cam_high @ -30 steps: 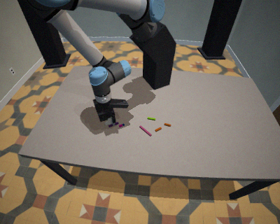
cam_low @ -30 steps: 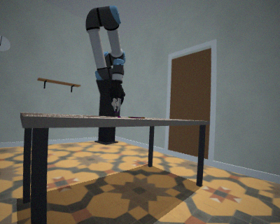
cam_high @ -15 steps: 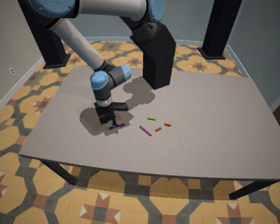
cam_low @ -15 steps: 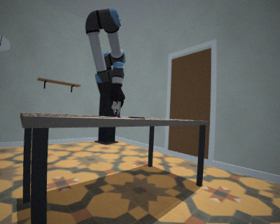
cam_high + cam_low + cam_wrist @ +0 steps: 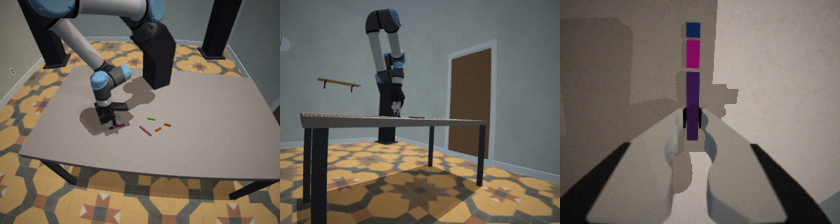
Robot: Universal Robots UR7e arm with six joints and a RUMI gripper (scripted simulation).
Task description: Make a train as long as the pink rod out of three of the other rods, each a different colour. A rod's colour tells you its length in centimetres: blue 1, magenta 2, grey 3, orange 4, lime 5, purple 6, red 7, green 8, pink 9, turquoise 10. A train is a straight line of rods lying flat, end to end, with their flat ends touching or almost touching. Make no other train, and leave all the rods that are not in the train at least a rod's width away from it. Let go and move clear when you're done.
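My gripper (image 5: 692,108) (image 5: 111,124) (image 5: 397,111) is shut on a purple rod (image 5: 692,102) (image 5: 113,127), held low at the table, in line with a magenta rod (image 5: 693,54) (image 5: 120,125) and a blue rod (image 5: 693,30) (image 5: 123,124) beyond it. A narrow gap shows between purple and magenta in the wrist view. The magenta and blue rods lie end to end. The pink rod (image 5: 145,130) lies flat to the right of them on the grey table (image 5: 210,115).
A lime rod (image 5: 151,118) and two orange rods (image 5: 158,129) (image 5: 167,124) lie to the right of the pink rod. The arm's dark base column (image 5: 157,59) stands at the back of the table.
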